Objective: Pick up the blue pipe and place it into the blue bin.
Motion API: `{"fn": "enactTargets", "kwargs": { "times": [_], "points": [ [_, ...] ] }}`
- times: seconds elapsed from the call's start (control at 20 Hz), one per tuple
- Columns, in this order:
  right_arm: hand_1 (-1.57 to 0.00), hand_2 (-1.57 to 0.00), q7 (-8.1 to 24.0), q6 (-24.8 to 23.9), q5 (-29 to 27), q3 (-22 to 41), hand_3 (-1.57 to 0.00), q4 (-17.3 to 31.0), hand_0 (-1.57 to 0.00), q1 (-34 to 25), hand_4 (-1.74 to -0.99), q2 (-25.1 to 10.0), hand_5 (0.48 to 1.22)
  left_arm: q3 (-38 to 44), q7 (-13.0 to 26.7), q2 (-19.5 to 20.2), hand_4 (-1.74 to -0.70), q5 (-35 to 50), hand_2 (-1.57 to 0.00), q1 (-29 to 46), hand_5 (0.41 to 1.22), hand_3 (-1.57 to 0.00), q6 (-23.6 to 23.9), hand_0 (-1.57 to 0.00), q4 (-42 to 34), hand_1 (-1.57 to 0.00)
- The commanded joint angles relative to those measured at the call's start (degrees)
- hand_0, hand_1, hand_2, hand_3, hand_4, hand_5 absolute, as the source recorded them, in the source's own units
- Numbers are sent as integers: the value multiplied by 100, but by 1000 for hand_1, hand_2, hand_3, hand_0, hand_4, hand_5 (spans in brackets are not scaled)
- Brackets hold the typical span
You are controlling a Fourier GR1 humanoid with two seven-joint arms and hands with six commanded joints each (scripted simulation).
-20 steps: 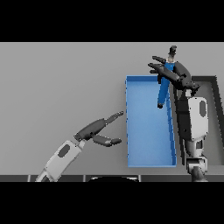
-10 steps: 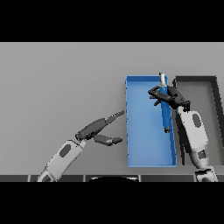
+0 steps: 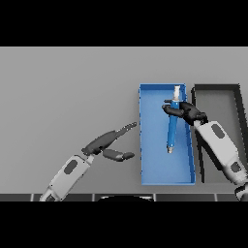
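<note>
While gripped by the curled right hand (image 3: pixel 186 112), the slim blue pipe with a white tip (image 3: pixel 173 122) is held lengthwise over the rectangular blue bin (image 3: pixel 144 145); the left hand (image 3: pixel 107 144) is spread.

The blue pipe (image 3: pixel 172 125) was a slim blue rod with a white tip at its twelve o'clock end and a small grey tip at its six o'clock end, lying nearly straight along the twelve-to-six line over the upper right part of the blue bin (image 3: pixel 154 169). The bin was a long, shallow, open rectangular tray with low blue walls, its long sides running twelve to six, standing on the table at about three o'clock from the scene's middle.
</note>
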Motion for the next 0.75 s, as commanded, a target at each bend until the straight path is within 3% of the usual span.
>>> {"fn": "enactTargets", "kwargs": {
  "times": [0.0,0.35,0.7],
  "points": [
    [-148,-142,0,-8,43,84,-86,-73,-157,-6,-1196,-75,933,-56,31,-49,-831,-43,1,1,473,1,6,1,32,1],
    [-30,-29,-117,-136,221,224,-17,-28,-40,-25,-1182,-69,795,-55,92,-15,-828,-43,1,47,472,1,43,1,-85,1],
    [-15,-14,-117,-60,170,226,-8,-178,-20,-36,-1186,-116,769,36,119,10,-826,-38,1,-87,474,1,35,1,45,1]
  ]
}}
